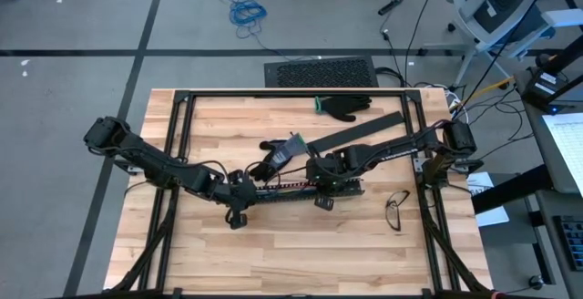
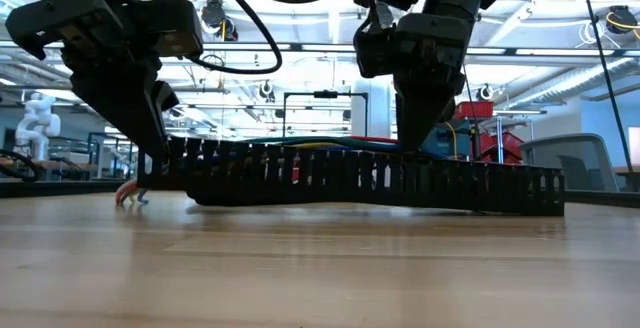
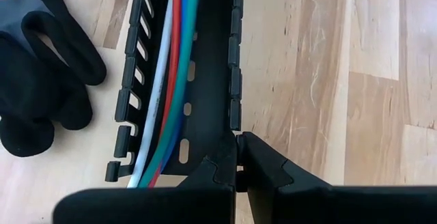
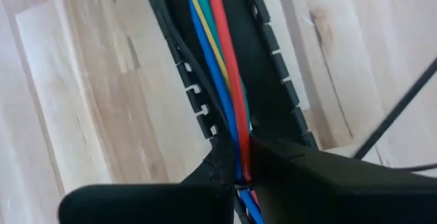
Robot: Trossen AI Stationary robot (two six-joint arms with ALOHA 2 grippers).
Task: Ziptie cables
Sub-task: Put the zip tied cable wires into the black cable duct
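Red, blue, green, white and yellow, the cables (image 3: pixel 172 80) lie side by side along the floor of a long black slotted channel (image 1: pixel 296 190) that rests near the middle of the wooden desk (image 1: pixel 301 253). In the left wrist view the white, red, blue and green strands run between the channel's toothed walls; in the right wrist view the red, blue, green and yellow ones do the same. The right pincer (image 4: pixel 244 162) stands over the channel's right portion, its fingers nearly together and pinched on the red and blue cables where they pass between the tips. The left pincer (image 3: pixel 237 159) is at the channel's left end, its fingers drawn narrow and pressed against the channel's side wall; whether it truly clamps that wall cannot be told. From the low view both pincers come down onto the channel from above. A black glove (image 3: pixel 41 80) lies on the desk just beside the channel's left end. Another black glove (image 1: pixel 346 106) sits near the desk's far edge, a flat black strip (image 1: pixel 355 133) lies between it and the channel, and a pair of glasses (image 1: pixel 396 210) rests well apart to the right.
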